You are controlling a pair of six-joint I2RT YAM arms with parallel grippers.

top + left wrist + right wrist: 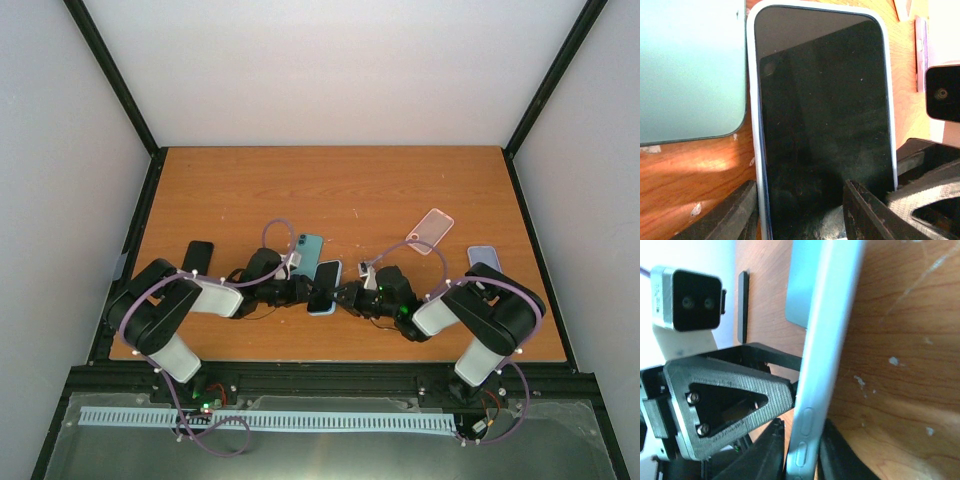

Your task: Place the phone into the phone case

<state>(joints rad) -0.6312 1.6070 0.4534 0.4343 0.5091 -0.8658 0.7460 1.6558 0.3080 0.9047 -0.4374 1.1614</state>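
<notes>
The phone [325,286], black screen up in a light blue case, lies on the table between both arms. In the left wrist view the phone [822,110] fills the middle of the frame. My left gripper [802,215] has its jaws apart, with one finger [870,215] over the screen and the other [732,215] beside the case's left edge. In the right wrist view my right gripper [802,450] is shut on the phone's cased edge [825,340], by the side buttons. In the top view the left gripper [305,292] and right gripper [343,296] meet at the phone.
A teal phone or case [307,252] lies just behind the phone and shows in the left wrist view [690,70]. A clear pink case [432,231], a pale blue case [482,256] half hidden by the right arm, and a black phone [198,256] lie on the wooden table [330,190].
</notes>
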